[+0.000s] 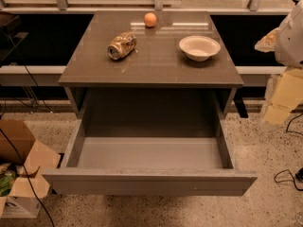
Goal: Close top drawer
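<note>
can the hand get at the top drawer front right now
Probably yes: the hand hangs at the right edge, and the top drawer stands pulled out with nothing before its front.

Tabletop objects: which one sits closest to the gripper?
The white bowl: rightmost of the three, toward the gripper at the picture's right edge. The crushed can and the orange lie farther left.
</note>
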